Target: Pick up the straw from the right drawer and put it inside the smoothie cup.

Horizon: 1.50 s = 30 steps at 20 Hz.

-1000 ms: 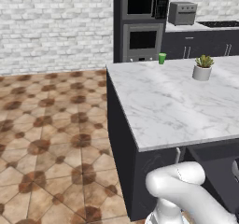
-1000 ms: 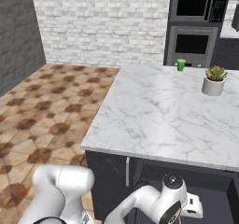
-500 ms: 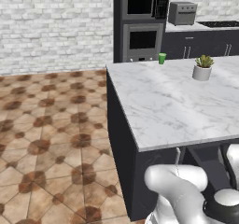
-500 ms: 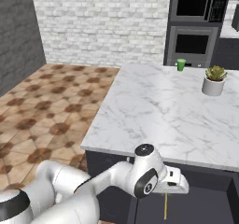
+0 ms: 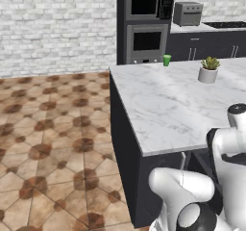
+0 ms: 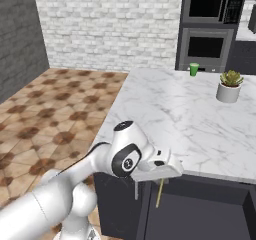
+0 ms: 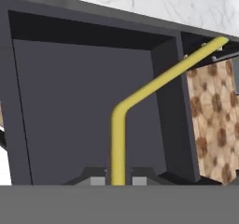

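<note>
The straw was clamped between the closed tips of my end effector, hanging over the open right drawer; in the hand view it ran up from the tips, bent, and slanted off toward the drawer's far corner. In the right base view I saw the same straw dangling as a thin tan line below the end effector, just under the edge of the marble surface and above the drawer's dark interior. So I judged the pickup done and the carry just starting. The smoothie cup stood at the far edge of the surface, well apart from my hand, with the potted succulent nearer and off to one side. Next I would need to lift clear of the surface edge, reach across past the plant, bring the straw upright over the cup's mouth and lower it in before releasing.
</note>
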Available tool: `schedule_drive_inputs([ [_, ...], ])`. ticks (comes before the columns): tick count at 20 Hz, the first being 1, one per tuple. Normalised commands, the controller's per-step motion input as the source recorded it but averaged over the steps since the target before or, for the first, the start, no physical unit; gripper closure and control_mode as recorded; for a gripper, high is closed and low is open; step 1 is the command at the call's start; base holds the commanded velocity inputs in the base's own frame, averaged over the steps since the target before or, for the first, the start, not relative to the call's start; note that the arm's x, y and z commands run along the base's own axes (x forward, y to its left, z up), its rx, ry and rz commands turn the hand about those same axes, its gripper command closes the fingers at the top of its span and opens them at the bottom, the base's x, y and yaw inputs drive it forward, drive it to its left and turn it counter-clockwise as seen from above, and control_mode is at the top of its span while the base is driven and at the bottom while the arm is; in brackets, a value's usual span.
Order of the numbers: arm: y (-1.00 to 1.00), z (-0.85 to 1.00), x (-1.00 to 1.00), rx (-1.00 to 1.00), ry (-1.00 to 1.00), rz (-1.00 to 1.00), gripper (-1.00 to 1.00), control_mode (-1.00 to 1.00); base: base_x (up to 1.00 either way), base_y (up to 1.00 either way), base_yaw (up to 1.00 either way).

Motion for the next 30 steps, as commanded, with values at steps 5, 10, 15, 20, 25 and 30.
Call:
schedule_drive_inputs([
  [5, 0.83, 0.97, 0.28, 0.0, 0.0, -0.05, 1.0, -1.0, 0.0, 0.0, 0.0],
  [10, 0.59, 0.99, 0.14, 0.0, -0.02, -0.01, 1.0, -1.0, 0.0, 0.0, 0.0],
  [15, 0.23, 0.71, 0.31, 0.0, 0.04, 0.0, 1.0, -1.0, 0.0, 0.0, 0.0],
  [20, -0.07, 0.2, 0.08, 0.03, 0.03, 0.0, 1.0, -1.0, 0.0, 0.0, 0.0],
  [25, 0.0, 0.0, 0.0, 0.0, 0.0, 0.0, 1.0, -1.0, 0.0, 0.0, 0.0],
  [30, 0.06, 0.0, 0.0, 0.03, -0.01, 0.0, 1.0, -1.0, 0.0, 0.0, 0.0],
])
